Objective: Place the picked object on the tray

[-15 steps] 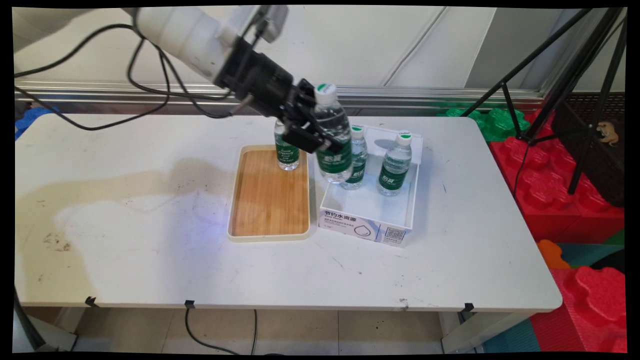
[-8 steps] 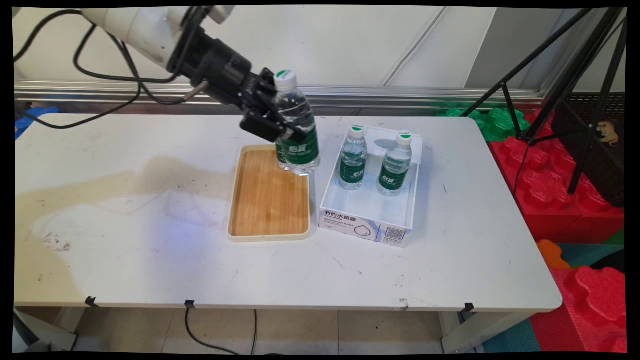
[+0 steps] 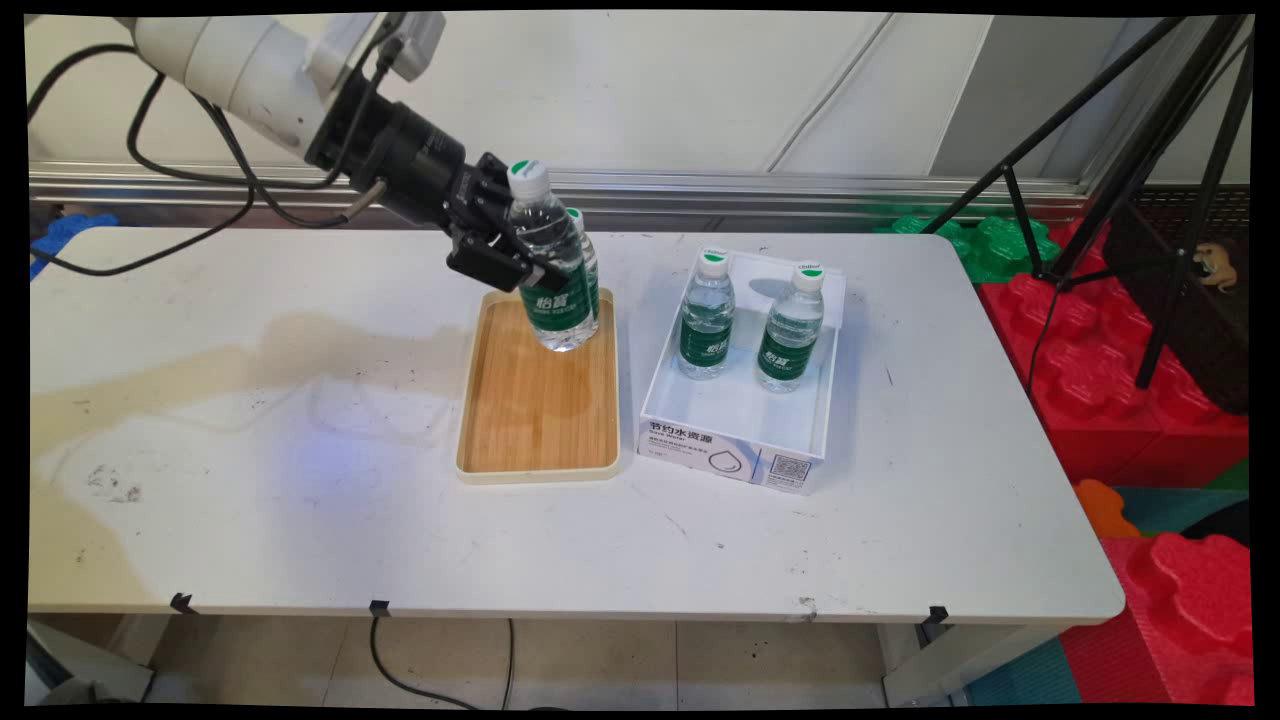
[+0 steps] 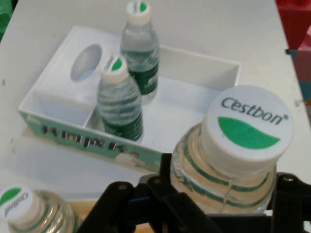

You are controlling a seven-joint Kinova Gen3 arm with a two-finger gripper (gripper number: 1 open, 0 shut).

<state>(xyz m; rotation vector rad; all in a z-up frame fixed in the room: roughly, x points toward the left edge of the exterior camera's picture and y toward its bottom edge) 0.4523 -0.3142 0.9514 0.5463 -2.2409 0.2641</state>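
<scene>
**Gripper clamped on 1 bottle over the tray's far end**

Gripper [image 3: 520, 255] sits in the upper left-centre of your main view, reaching down and rightward from the white arm [image 3: 240, 60], its fingers closed on the held bottle [image 3: 550, 270]. You see that bottle upright, white cap with a green mark on top, green label at mid-body, its base over the far end of the wooden tray [image 3: 538, 400]. Whether the base touches the tray, you cannot tell.

Just behind and right of it stands the second bottle [image 3: 588, 265], mostly hidden, at the tray's far right corner. The 2 look to be touching or nearly so.

Right of the tray, in the frame's centre, sits the white box [image 3: 735, 445], open-topped, printed on its near wall. 2 more bottles stand upright in its far half: the left box bottle [image 3: 706, 318] and the right box bottle [image 3: 792, 328], slightly apart.

In your hand view the held bottle's cap [image 4: 247, 127] fills the lower right, lettered "Cestbon", between the black fingers [image 4: 146, 204]. The box [image 4: 63, 92] lies in the upper left with its 2 bottles, and another cap shows in the bottom left corner.

All of it rests on the white table [image 3: 250, 480], stained tan along the left of the frame.
</scene>
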